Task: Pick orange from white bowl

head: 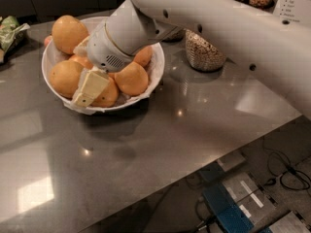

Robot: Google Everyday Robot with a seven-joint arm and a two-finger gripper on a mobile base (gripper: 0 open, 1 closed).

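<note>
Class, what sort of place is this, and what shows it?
Probably a kitchen counter: a white bowl of oranges and a jar of grains on a dark countertop. The gripper is above the bowl.

Grey countertop (146,144): white bowl (154,76) beneath the gripper (88,90); grain jar (204,52) to its right; green packet (10,30) well to its left.
</note>
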